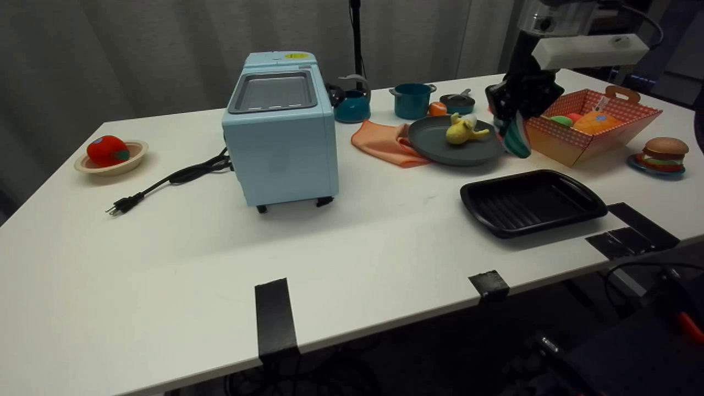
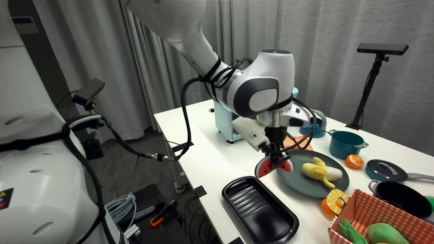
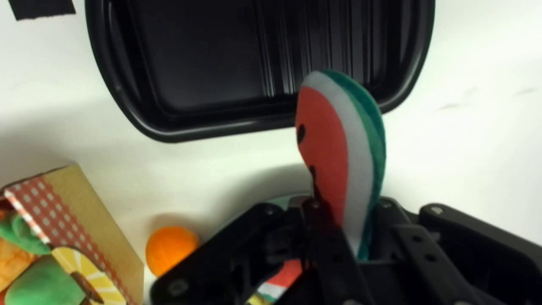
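Note:
My gripper (image 3: 351,224) is shut on a toy watermelon slice (image 3: 328,140), whose red face and green rind stick out past the fingers. In both exterior views the slice (image 2: 263,167) is held in the air, pinched near its middle. Close by lies a black ribbed tray (image 3: 203,59), which the slice partly overlaps in the wrist view. A dark grey plate (image 1: 432,144) with a peeled toy banana (image 2: 317,171) on it rests on the table beside the gripper. The fingers hide the slice's middle.
A red-checked box (image 1: 555,135) of toy food stands near the gripper, with an orange (image 3: 171,250) beside it. A toy burger (image 1: 664,155), teal pot (image 2: 346,142), orange cloth (image 1: 385,143), light-blue oven (image 1: 283,154) and bowl with a tomato (image 1: 108,151) are also on the table.

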Tool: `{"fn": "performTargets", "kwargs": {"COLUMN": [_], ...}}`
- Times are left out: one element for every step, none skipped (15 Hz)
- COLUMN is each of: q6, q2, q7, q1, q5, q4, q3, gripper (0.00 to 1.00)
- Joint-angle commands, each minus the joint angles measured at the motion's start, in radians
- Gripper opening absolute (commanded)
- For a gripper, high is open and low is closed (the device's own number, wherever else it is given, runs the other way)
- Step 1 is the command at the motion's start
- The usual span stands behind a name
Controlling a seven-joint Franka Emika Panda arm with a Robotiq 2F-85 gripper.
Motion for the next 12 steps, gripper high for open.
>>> {"fn": "performTargets", "kwargs": {"q6": [-0.036, -0.039, -0.042, -0.041, -0.042, -0.046, -0.046, -0.050, -0.053, -0.054, -0.057, -0.061], "q2": [0.051, 0.074, 0.101, 0.127, 0.158, 0.184, 0.214, 0.238, 0.261, 0.284, 0.306, 0.318], "q7": [-0.010, -0.004, 0.006, 0.012, 0.018, 0.024, 0.030, 0.033, 0.040, 0.045, 0.048, 0.054], "q1": [-0.016, -0.018, -0.022, -0.024, -0.026, -0.026, -0.026, -0.026, -0.025, -0.024, -0.024, -0.023], "q5": [0.016, 0.014, 0.008, 0.007, 0.008, 0.009, 0.011, 0.017, 0.018, 0.016, 0.017, 0.016], "q4": [0.163, 0.212, 0.265, 0.311, 0.358, 0.399, 0.437, 0.470, 0.499, 0.524, 0.548, 0.564], "q3": [-0.019, -0.023, -0.029, -0.035, -0.039, -0.043, -0.046, -0.046, -0.048, -0.049, -0.049, -0.050], "gripper": [0.03, 0.03, 0.03, 0.03, 0.03, 0.03, 0.03, 0.03, 0.03, 0.03, 0.03, 0.03]}}
